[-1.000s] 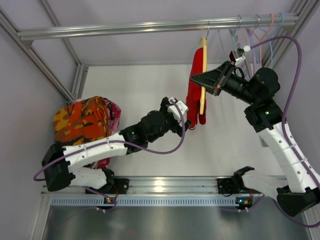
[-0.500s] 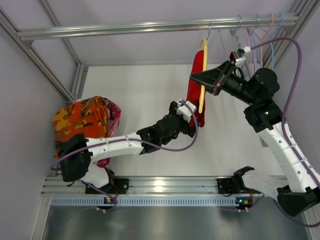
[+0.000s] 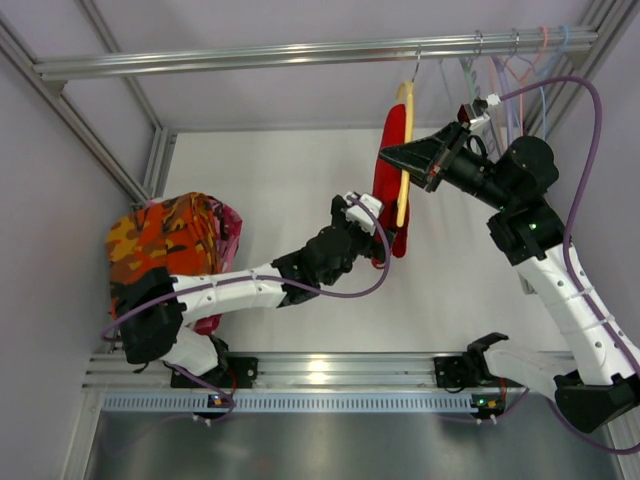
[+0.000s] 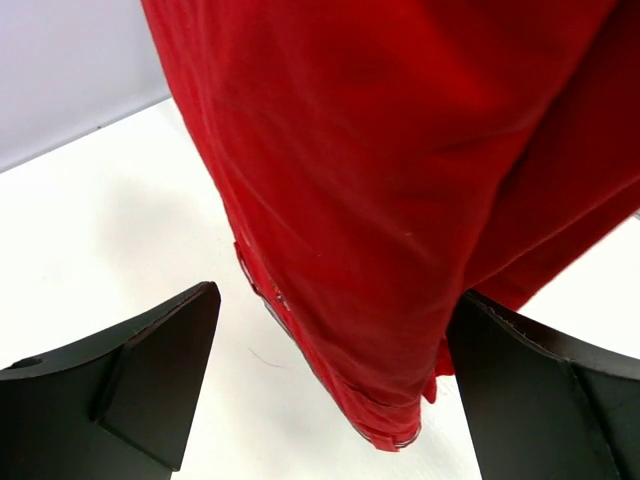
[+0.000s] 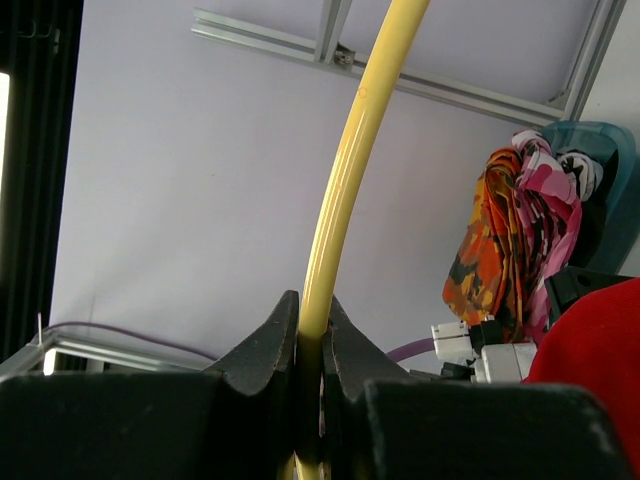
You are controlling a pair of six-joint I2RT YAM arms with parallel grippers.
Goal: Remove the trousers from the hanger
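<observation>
Left gripper (image 4: 330, 335): your jaws stand wide apart, the trousers (image 4: 380, 150) hem hanging between them.
Right gripper (image 5: 310, 345): you have it clamped tight on the hanger (image 5: 345, 170).
Trousers: draped on the hanger, under the rail (image 3: 300, 52).

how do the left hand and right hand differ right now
The left hand is open, straddling the trousers; the right hand is shut on the hanger. The left hand is at the trousers' hem; the right hand is farther up, on the hanger's yellow arm. Both are at the same hanging set.
</observation>
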